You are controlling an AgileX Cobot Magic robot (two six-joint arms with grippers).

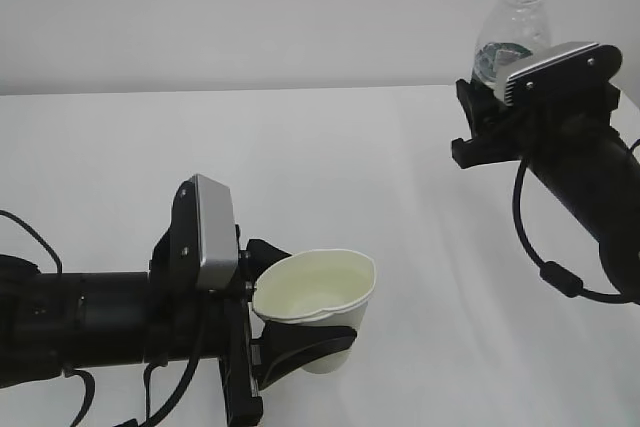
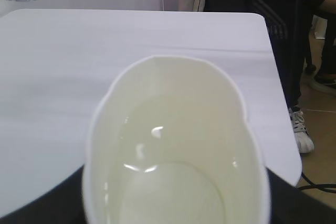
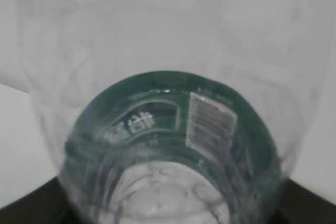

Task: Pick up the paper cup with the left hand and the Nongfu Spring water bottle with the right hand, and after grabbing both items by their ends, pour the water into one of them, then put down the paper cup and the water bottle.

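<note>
Paper cup [image 1: 322, 302], small, white, tapered, with a cream inside, sits low in the middle of the exterior view, clamped just below its rim between the black fingers of the left hand [image 1: 290, 332] and lifted off the white table [image 1: 330, 147]. We see its rim squeezed out of round, which tells us the wall is thin and soft; any harder grip would crease it and slop the contents. The left wrist view shows clear water [image 2: 173, 182] pooled in it, so we judge the pour to be done and the cup now heavier and easy to spill if tilted.

The clear ribbed plastic Nongfu Spring water bottle [image 1: 513, 22], with its dark green label band, stands upright at the far right, held low on its body by the fingers of the right hand [image 1: 490, 112]. From the right wrist view it looks nearly empty, so we expect it to be light, slick and springy. We would keep both holds and set each down level, cup first.
</note>
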